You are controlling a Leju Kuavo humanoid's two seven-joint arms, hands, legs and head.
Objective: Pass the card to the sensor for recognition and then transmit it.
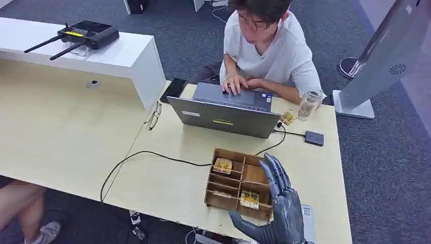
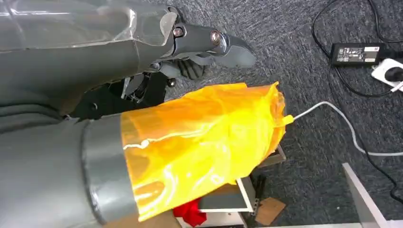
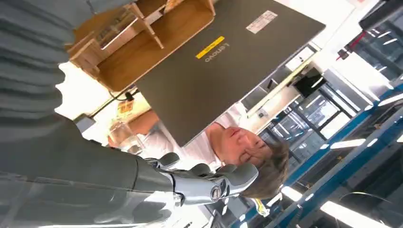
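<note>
While right hand (image 1: 277, 203) hovers flat, fingers spread, empty, over wooden box (image 1: 239, 183), yellow printed cards (image 1: 223, 165) lie in compartments. Left hand (image 2: 199, 47) low over carpet, fingers probably curled; grip unclear.

Head view: high on the robot, looking forward and down over the bench (image 1: 167, 178), the wooden tray (image 1: 239, 183) near, the laptop (image 1: 226, 113) farther.
Left wrist view: close behind the left hand (image 2: 204, 45), facing down at the carpet floor (image 2: 304, 61).
Right wrist view: turned, low beside the right hand (image 3: 209, 183), looking up along the laptop lid.
Shared: head and right wrist views both take in tray, laptop and the person (image 1: 267, 46).
</note>
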